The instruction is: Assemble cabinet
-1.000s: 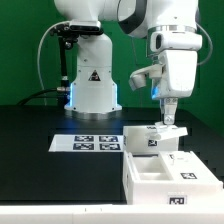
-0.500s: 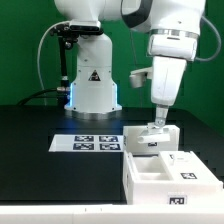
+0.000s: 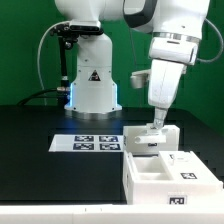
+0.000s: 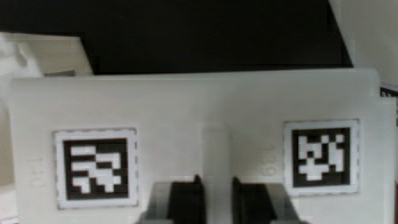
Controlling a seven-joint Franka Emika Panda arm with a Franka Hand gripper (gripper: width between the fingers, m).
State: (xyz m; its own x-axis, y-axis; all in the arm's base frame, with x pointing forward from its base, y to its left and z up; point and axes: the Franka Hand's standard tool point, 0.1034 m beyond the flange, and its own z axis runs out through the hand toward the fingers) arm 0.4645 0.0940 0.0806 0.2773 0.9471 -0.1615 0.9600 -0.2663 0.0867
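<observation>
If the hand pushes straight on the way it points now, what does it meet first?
The black table top under the white tagged cabinet piece; the fingertips already hold that piece at its top.

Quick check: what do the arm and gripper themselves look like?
The arm is glossy white with rounded shells and a dark joint ring. Its base bears a black triangle sticker. Dark cables run beside it. The gripper is white; its two jaws look dark.
</observation>
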